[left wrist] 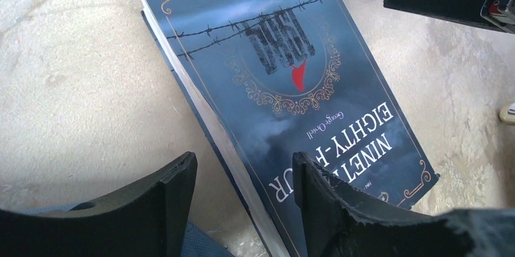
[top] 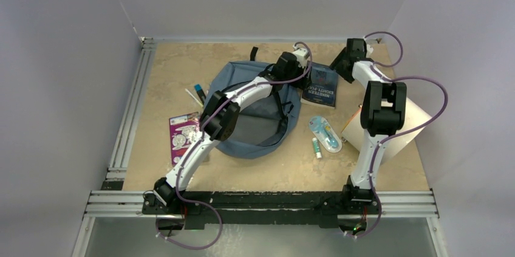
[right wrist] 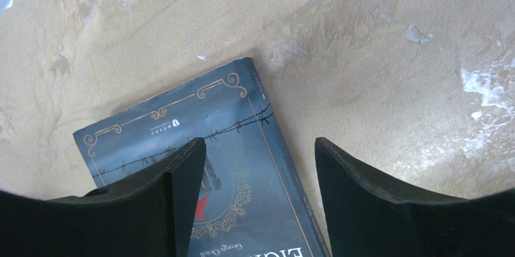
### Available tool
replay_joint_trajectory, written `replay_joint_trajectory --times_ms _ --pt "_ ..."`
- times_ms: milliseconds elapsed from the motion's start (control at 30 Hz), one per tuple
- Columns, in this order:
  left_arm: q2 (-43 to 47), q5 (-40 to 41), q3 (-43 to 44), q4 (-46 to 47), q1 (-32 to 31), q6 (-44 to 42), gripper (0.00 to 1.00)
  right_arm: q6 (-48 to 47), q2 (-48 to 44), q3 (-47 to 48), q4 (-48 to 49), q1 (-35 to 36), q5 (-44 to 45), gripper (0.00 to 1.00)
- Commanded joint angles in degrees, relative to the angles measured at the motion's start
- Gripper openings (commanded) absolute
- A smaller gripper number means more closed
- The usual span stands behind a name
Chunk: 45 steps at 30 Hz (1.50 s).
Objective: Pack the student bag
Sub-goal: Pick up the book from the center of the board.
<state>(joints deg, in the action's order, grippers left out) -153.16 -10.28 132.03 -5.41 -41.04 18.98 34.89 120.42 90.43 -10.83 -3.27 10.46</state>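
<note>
The student bag (top: 255,111) lies flat in the middle of the table (top: 170,62), a bit toward the left edge. It is blue with black straps on top, and the left arm reaches across it. Just past the bag's right side, near the far edge of the table, lies a dark blue book (top: 320,85) with gold corners and barbed wire drawn on its cover. The left claw (top: 305,75) hangs at the side of the book nearest the bag. In the left wrist view this claw (left wrist: 243,202) has its two black fingers apart, one over the bare table and one over the cover of the book (left wrist: 285,87), with the white page edge in the gap between them. It has hold of nothing. The right claw (top: 338,68) is at the book's far right corner. In the right wrist view this claw (right wrist: 258,190) is also wide apart and holds nothing, and the corner of the book (right wrist: 212,147) shows between its fingers. Near the left edge of the table lie some pens (top: 197,94) and a pink card with round pictures (top: 184,135). To the right of the bag are a clear packet (top: 325,133) and a small white tube (top: 316,147). A beige folder (top: 413,117) lies by the right edge, partly under the right arm.
</note>
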Motion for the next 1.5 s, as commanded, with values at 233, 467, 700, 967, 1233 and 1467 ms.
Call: replay_joint_trajectory --times_ms 233,467,700,967,1233,1467 --pt "-3.43 -6.55 -0.94 -0.85 0.12 2.28 0.44 -2.00 -0.28 0.41 -0.47 -1.16 -5.36 0.69" --pt "-3.64 -10.84 -3.81 -0.31 2.58 6.12 0.00 -2.50 -0.10 -0.54 -0.49 -1.82 -8.09 0.69" --pt "-2.73 -10.66 -6.78 -0.59 4.70 6.79 0.00 -2.97 -0.65 -0.69 -0.58 -1.75 -10.36 0.69" --pt "-3.97 -8.28 -6.61 -3.85 5.57 5.99 0.00 -3.86 1.26 -0.26 -1.80 -1.76 -13.18 0.70" --pt "-4.08 -5.98 -6.80 -6.01 6.47 6.75 0.00 -3.86 3.31 -0.81 -2.18 -1.82 -12.49 0.71" --pt "-4.40 -6.97 -6.84 -6.17 6.68 7.20 0.00 -3.84 4.18 -2.50 -0.64 -1.78 -16.22 0.72"
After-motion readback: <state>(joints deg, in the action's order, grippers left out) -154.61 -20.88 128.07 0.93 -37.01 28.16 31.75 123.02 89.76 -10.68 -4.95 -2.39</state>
